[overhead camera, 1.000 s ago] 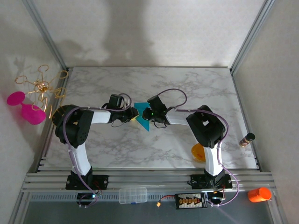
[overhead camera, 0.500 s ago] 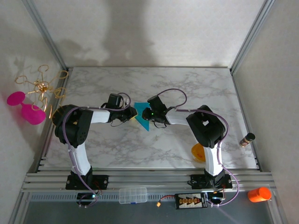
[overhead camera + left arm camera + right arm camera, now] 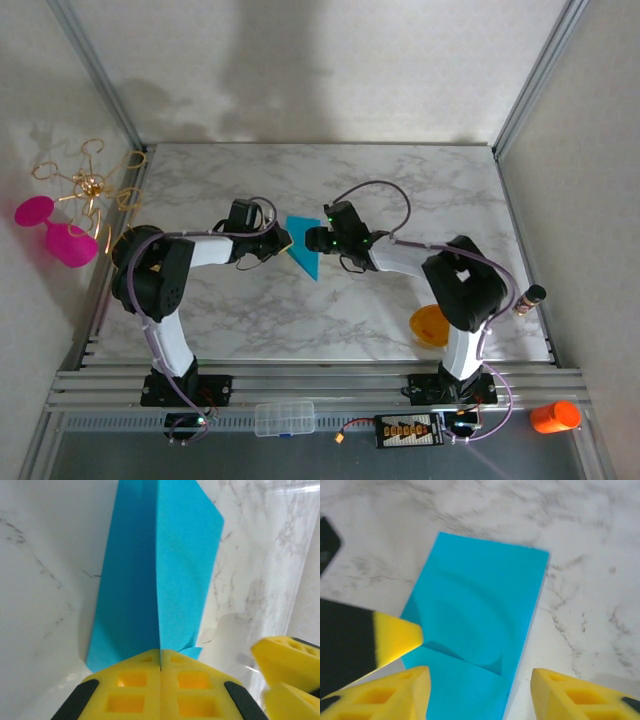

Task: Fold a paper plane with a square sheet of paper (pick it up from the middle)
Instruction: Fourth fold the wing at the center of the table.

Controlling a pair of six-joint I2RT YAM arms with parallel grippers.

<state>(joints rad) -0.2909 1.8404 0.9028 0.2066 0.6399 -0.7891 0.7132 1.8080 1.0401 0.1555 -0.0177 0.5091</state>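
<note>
Broadly, pale walls (image 3: 330, 60) enclose marbled table (image 3: 250, 310) with blue paper (image 3: 303, 252).

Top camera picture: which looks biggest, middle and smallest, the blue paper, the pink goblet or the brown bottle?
Largest to smallest:
1. pink goblet
2. blue paper
3. brown bottle

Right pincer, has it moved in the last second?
Yes. The right pincer mainly lifted, opening over the right edge of the blue paper.
</note>
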